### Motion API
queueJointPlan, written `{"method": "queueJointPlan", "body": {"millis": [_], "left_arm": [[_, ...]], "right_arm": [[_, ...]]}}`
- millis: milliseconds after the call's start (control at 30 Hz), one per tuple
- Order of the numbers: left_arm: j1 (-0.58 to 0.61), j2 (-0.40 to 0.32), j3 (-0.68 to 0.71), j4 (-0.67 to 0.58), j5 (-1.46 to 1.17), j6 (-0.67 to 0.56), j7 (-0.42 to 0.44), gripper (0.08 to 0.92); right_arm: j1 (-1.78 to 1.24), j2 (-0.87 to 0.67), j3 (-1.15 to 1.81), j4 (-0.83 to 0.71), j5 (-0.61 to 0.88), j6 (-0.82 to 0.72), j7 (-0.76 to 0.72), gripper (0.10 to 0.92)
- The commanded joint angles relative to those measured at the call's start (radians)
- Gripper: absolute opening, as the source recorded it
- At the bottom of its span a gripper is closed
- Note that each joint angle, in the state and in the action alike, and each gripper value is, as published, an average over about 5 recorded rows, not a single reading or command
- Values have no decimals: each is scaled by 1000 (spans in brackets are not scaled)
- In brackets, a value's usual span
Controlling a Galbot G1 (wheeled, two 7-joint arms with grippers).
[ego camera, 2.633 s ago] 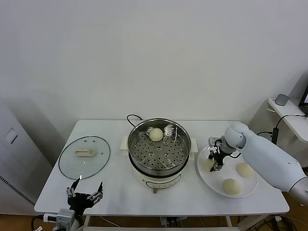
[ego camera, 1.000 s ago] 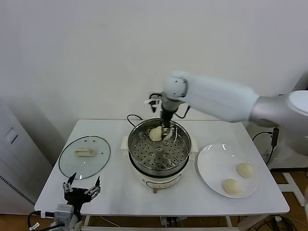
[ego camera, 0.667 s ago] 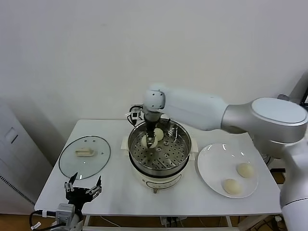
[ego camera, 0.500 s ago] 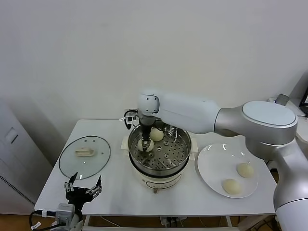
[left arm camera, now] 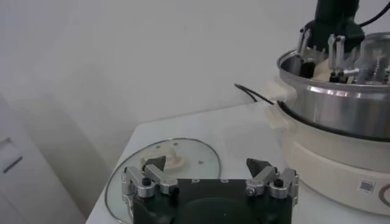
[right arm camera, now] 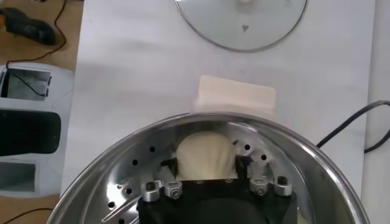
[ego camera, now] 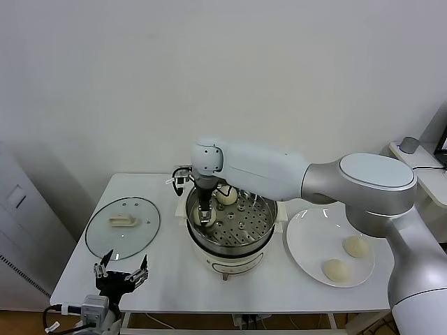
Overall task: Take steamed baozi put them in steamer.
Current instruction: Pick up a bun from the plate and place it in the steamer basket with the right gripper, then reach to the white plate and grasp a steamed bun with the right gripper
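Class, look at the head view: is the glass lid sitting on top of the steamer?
No. The glass lid lies flat on the table, beside the uncovered steamer.

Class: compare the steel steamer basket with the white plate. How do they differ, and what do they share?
The steamer is deep, shiny perforated steel on a pot base; the plate is shallow, plain white, lying on the table. The right gripper is inside the steamer; nothing reaches over the plate. Both are round and hold two baozi.

Two baozi lie in the steamer, lid left, plate right.
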Motion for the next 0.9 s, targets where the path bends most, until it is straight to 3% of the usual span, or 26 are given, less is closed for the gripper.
{"method": "queueJointPlan", "body": {"millis": [33, 167, 367, 700, 900], "left_arm": [[2, -49, 1, -1, 2, 0, 0, 823], [5, -48, 0, -4, 3, 0, 0, 823], [2, -49, 3, -6, 3, 5, 5, 823], [-7, -42, -7, -8, -50, 23, 19, 823], [4, -41, -15, -15, -85, 39, 25, 823]], "right_arm": [[3, -19, 5, 22, 0, -19, 5, 790], [72, -111, -6, 99, 19, -14, -13, 821], [263, -381, -66, 264, 48, 38, -94, 823], [472, -862, -197, 478, -62, 207, -219, 823], [439, -1050, -227, 530, -192, 318, -266, 823]]}}
